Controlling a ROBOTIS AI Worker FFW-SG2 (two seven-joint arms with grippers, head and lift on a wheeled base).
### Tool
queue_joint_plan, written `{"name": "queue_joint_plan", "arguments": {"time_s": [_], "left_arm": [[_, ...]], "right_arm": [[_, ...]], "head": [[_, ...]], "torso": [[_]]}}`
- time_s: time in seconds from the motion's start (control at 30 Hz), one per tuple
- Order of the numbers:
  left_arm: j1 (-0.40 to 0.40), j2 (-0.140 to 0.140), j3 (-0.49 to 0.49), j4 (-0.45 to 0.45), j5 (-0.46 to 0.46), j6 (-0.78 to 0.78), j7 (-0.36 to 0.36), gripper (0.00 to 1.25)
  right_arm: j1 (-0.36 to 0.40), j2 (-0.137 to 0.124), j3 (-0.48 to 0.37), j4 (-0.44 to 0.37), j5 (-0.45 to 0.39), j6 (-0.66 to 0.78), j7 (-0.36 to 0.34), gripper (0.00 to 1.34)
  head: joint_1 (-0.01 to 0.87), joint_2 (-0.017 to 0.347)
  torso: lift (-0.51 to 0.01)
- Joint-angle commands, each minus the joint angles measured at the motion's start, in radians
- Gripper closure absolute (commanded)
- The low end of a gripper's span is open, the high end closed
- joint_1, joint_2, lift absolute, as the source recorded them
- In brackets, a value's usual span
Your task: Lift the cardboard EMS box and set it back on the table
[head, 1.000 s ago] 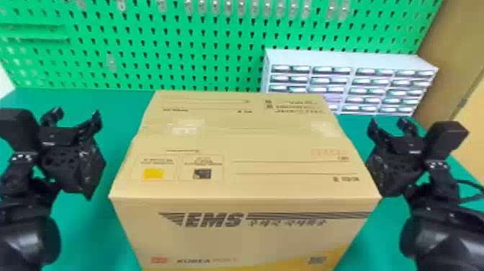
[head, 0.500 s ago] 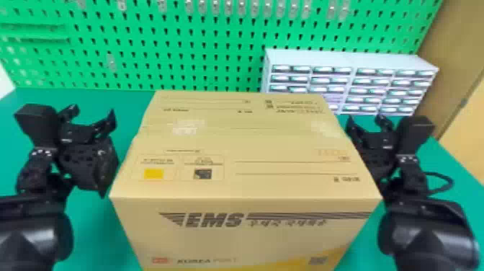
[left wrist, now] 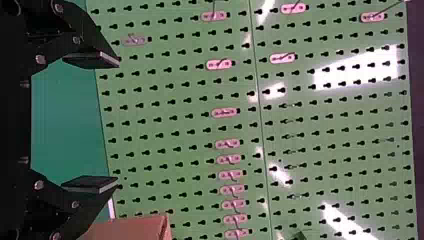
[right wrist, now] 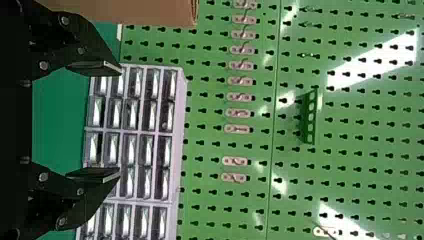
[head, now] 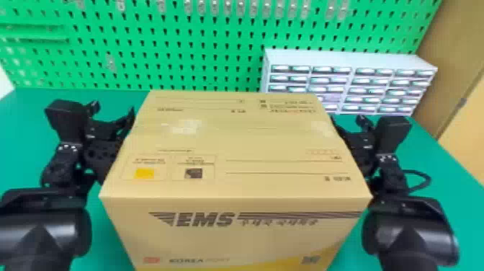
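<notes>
The cardboard EMS box (head: 237, 144) stands upright on the green table, its printed front facing me. Against or very close to its left side is my left gripper (head: 112, 110); in the left wrist view the left gripper (left wrist: 92, 121) is open with nothing between its fingers, and a corner of the box (left wrist: 132, 227) shows beside it. My right gripper (head: 347, 124) is at the box's right side, partly hidden by it. The right wrist view has the right gripper (right wrist: 95, 121) open and holding nothing, with the box (right wrist: 130, 11) alongside. Whether either gripper touches the box I cannot tell.
A grey cabinet of small drawers (head: 349, 83) stands behind the box at the right. The green pegboard (head: 137, 47) rises along the back of the table (head: 32, 119). A black cable loops beside the right arm.
Both arms have moved inward toward the box's sides, the left one to the right and the right one to the left. The box has moved slightly to the left.
</notes>
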Motion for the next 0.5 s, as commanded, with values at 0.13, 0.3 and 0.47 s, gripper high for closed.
{"name": "queue_joint_plan", "arguments": {"time_s": [0.13, 0.3, 0.47], "left_arm": [[0.000, -0.005, -0.031, 0.000, 0.004, 0.000, 0.012, 0.42], [-0.002, -0.006, -0.034, 0.000, 0.004, 0.000, 0.012, 0.42], [-0.002, -0.006, -0.034, 0.000, 0.004, 0.000, 0.012, 0.42]], "right_arm": [[-0.004, 0.001, 0.036, 0.005, -0.010, 0.000, -0.010, 0.54], [-0.009, 0.001, 0.042, 0.007, -0.011, 0.000, -0.010, 0.54], [-0.009, 0.001, 0.042, 0.007, -0.013, 0.000, -0.010, 0.54]], "head": [[0.678, -0.014], [0.678, -0.014], [0.678, -0.014]], "torso": [[-0.095], [-0.095], [-0.095]]}}
